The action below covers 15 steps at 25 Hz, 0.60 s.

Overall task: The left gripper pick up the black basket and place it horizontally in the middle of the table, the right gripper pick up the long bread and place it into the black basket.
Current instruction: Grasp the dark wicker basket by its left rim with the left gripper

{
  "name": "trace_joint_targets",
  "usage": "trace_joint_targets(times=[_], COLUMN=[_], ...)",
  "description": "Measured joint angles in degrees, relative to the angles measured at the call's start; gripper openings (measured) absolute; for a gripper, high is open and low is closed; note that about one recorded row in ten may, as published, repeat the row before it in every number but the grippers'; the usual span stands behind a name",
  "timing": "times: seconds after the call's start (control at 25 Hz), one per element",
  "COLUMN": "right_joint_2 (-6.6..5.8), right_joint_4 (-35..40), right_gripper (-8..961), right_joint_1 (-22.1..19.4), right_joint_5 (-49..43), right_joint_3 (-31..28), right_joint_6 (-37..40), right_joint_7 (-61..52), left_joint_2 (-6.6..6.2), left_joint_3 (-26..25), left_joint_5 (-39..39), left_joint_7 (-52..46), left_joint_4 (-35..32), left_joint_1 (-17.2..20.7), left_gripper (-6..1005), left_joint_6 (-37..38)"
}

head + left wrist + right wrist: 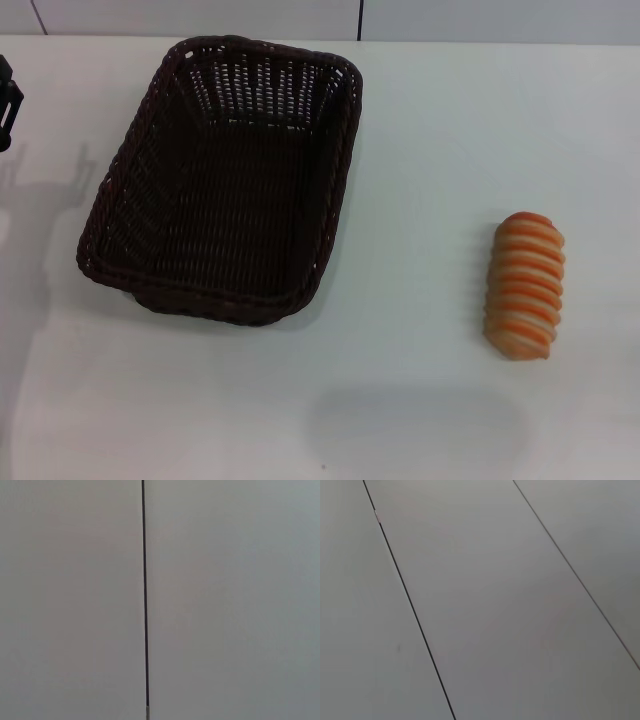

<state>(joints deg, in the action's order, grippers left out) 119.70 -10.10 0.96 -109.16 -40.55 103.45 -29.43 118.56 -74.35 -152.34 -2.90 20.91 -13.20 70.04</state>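
Observation:
The black basket (225, 180) stands on the white table (420, 150) at the left of the middle, its long side running away from me, empty. The long bread (525, 285) with orange and cream stripes lies on the table at the right, well apart from the basket. A small black part of the left gripper (8, 100) shows at the far left edge, to the left of the basket and apart from it. The right gripper is out of view. Both wrist views show only grey wall panels with thin dark seams.
The table's far edge meets a grey panelled wall (200, 15) at the top of the head view. Shadows lie on the table at the left and at the front middle.

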Motion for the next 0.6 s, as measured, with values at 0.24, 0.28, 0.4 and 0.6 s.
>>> trace_joint_targets(times=[0.24,0.28,0.4,0.6], right_joint_2=[0.01,0.01,0.01,-0.03], right_joint_4=[0.0,0.0,0.0,0.0], right_gripper=[801,801,801,801], right_joint_1=[0.0,0.0,0.0,0.0], right_joint_5=[0.0,0.0,0.0,0.0], right_joint_3=[0.0,0.0,0.0,0.3], right_joint_6=[0.0,0.0,0.0,0.0], right_joint_7=[0.0,0.0,-0.1,-0.3], left_joint_2=[0.00,0.00,-0.09,-1.37], left_joint_3=[0.0,0.0,0.0,0.1], left_joint_5=[0.1,0.1,0.1,-0.5], left_joint_7=[0.0,0.0,0.7,4.6], left_joint_4=[0.0,0.0,0.8,11.0], left_joint_1=[0.0,-0.1,-0.1,1.0], left_gripper=[800,799,799,798], left_joint_6=[0.0,0.0,-0.4,-13.2])
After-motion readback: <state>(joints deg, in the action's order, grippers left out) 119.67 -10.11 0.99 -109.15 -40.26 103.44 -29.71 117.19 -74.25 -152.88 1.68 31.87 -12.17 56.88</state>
